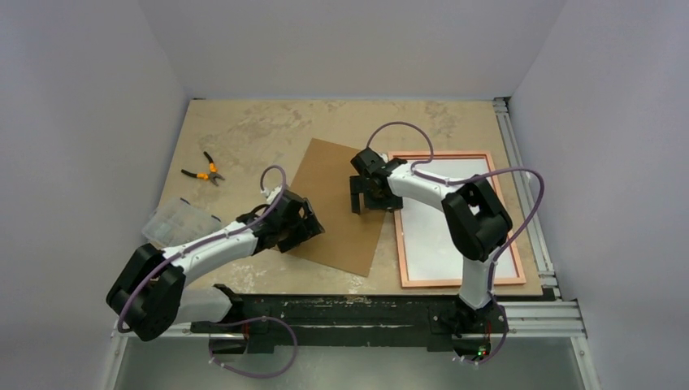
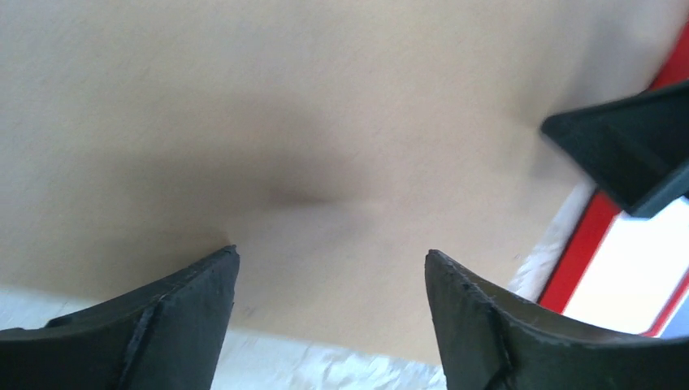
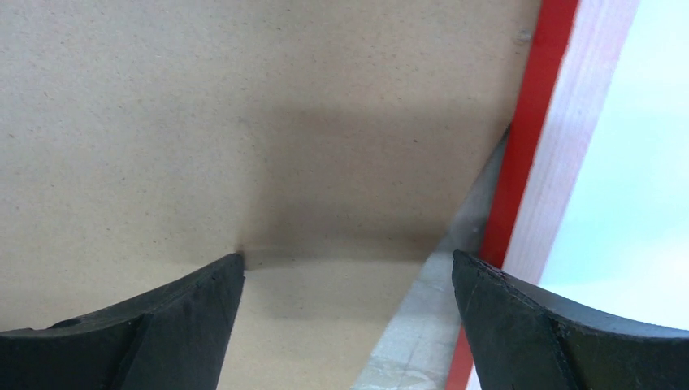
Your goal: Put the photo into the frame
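The frame (image 1: pixel 400 244) lies back-up on the right of the table, with pale wood rails and a red outer edge. A white sheet (image 1: pixel 439 236) fills its inside; it looks like the photo lying face down. The plain brown backing board (image 1: pixel 337 203) lies left of the frame, turned at an angle. My left gripper (image 1: pixel 307 229) hovers open over the board's left edge, and in the left wrist view (image 2: pixel 330 252) nothing sits between its fingers. My right gripper (image 1: pixel 367 200) is open over the board's right edge; in the right wrist view (image 3: pixel 348 255) one finger stands over the board (image 3: pixel 244 122), the other by the frame's red edge (image 3: pixel 528 122).
Orange-handled pliers (image 1: pixel 205 171) lie at the back left. A clear plastic box (image 1: pixel 177 221) sits at the left beside my left arm. An aluminium rail (image 1: pixel 520 171) runs along the table's right side. In the left wrist view one finger of the right gripper (image 2: pixel 626 150) shows near the frame (image 2: pixel 581 252).
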`<state>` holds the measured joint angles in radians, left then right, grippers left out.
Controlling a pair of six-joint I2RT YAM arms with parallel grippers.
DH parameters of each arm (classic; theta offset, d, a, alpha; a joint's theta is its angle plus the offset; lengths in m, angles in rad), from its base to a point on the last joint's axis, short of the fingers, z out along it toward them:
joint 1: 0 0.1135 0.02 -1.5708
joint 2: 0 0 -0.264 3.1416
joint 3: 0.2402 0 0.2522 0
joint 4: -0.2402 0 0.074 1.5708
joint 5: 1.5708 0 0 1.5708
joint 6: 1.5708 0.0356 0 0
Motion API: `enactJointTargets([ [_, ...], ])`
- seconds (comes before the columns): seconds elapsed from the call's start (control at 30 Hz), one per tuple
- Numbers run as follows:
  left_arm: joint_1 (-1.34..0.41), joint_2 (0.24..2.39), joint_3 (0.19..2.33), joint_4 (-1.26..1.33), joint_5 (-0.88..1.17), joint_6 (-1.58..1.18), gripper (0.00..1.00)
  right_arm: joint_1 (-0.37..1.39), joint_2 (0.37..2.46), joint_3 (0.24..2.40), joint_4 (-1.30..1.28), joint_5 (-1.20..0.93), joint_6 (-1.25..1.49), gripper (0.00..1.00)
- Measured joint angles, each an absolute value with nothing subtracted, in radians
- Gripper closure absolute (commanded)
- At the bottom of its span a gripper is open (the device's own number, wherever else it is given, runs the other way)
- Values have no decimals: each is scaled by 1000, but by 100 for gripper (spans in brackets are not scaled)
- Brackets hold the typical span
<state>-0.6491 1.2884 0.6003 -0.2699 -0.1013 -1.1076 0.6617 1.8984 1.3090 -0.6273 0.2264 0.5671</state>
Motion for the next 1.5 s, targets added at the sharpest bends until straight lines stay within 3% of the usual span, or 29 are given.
enactJointTargets([
  [0.23, -521, 1176, 622, -548, -63, -1008, 5, 651, 1935, 1348, -628, 207, 559, 2],
  [0.67, -228, 1276, 712, -668, -78, -812, 3, 642, 1972, 1405, -640, 168, 516, 2],
  [1.07, -204, 1496, 839, -616, -14, -719, 5, 642, 1890, 1284, -631, 136, 550, 2],
  [1.5, -214, 1428, 762, -502, 186, -700, 11, 634, 1923, 1337, -617, 17, 487, 4],
])
